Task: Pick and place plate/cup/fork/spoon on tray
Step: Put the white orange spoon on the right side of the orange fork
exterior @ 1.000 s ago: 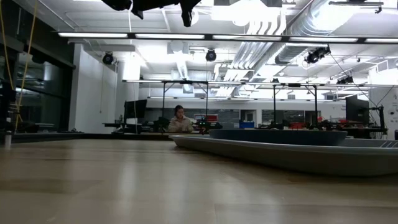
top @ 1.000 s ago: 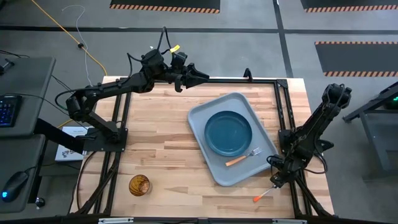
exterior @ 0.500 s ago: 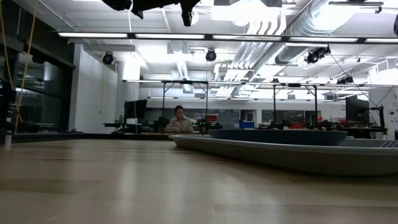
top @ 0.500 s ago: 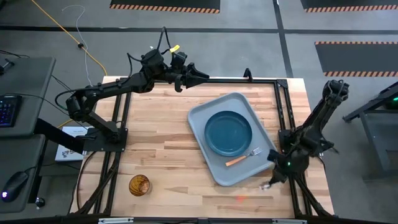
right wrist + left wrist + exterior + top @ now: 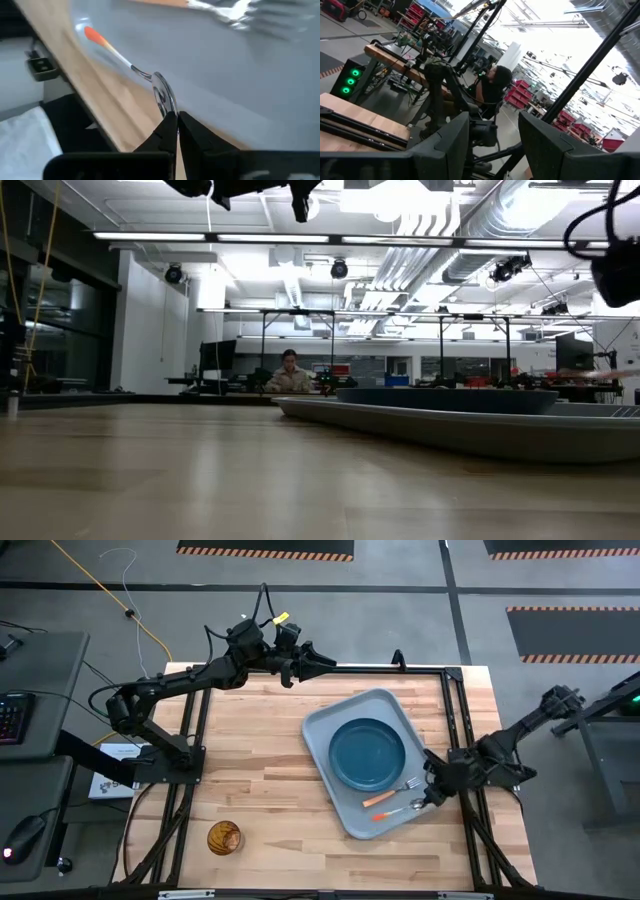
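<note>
The pale grey-blue tray point(image 5: 330, 720) lies on the table's right half with the dark teal plate point(image 5: 368, 753) on it. The orange-handled fork point(image 5: 388, 793) lies on the tray near the plate. My right gripper point(image 5: 428, 799) is over the tray's near right part, shut on the spoon point(image 5: 398, 811); the spoon also shows in the right wrist view point(image 5: 125, 62). The brown cup point(image 5: 224, 838) stands on the table at the near left. My left gripper point(image 5: 325, 662) is open and empty, held high over the table's far edge. My right gripper pinches the spoon's round silver bowl point(image 5: 161, 97) by its edge between its two fingertips point(image 5: 165, 131). The fingers come from the table's right, slanting down, in line with the spoon. The handle's reddish end point(image 5: 92, 34) points toward the table's left, low over the tray's near edge.
Dark frame rails point(image 5: 455, 755) run along the table's right and far edges. Bare wood lies between the cup and the tray. A person sits far off in the room point(image 5: 289, 372); another shows in the left wrist view point(image 5: 492, 85).
My right gripper has carried the spoon from the table's near right corner toward the far edge and a little left. The spoon has come off the wood and is now over the tray's near right part, beside the fork. The right gripper has risen.
</note>
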Action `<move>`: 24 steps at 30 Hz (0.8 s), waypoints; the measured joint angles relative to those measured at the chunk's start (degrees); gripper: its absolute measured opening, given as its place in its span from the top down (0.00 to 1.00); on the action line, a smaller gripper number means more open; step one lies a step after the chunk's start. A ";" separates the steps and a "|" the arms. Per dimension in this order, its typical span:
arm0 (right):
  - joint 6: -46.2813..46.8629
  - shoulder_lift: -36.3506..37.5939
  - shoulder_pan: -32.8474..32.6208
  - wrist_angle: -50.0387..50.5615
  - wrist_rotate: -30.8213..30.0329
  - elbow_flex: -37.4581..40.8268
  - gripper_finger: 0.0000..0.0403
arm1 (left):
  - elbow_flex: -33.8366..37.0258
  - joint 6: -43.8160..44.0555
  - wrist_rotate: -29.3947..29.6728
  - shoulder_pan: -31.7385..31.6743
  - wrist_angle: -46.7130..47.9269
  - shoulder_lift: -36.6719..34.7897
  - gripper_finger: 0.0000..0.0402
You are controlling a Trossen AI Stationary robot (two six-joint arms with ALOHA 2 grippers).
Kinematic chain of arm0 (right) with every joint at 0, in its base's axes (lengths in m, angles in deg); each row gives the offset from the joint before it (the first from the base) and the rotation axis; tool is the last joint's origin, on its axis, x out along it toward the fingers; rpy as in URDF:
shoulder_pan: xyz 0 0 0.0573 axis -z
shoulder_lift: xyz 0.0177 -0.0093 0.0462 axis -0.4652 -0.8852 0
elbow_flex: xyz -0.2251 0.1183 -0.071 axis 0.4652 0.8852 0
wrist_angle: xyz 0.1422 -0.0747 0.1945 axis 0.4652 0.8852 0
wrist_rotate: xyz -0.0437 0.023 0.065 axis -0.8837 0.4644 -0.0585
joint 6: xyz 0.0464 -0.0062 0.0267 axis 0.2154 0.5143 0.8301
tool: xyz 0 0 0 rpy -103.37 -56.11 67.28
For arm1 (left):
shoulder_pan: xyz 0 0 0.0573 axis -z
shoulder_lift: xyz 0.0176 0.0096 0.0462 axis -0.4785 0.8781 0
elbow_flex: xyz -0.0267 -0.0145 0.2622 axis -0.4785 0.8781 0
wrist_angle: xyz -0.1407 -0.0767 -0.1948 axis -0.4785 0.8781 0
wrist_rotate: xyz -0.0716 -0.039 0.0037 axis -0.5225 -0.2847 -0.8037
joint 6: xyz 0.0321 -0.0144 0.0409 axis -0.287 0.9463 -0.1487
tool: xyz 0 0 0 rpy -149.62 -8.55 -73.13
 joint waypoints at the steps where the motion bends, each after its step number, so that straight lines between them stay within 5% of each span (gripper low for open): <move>1: -1.11 -0.02 1.38 1.01 0.71 0.00 1.00 | 0.00 0.02 0.09 0.00 0.02 0.00 0.60; 11: -11.30 -1.55 11.40 7.74 5.40 0.00 1.00 | 0.00 0.00 1.42 0.02 -0.02 0.00 0.60; 24: -16.89 -11.04 14.22 6.26 4.89 -0.02 1.00 | -0.02 -0.02 1.44 0.04 -0.02 0.00 0.60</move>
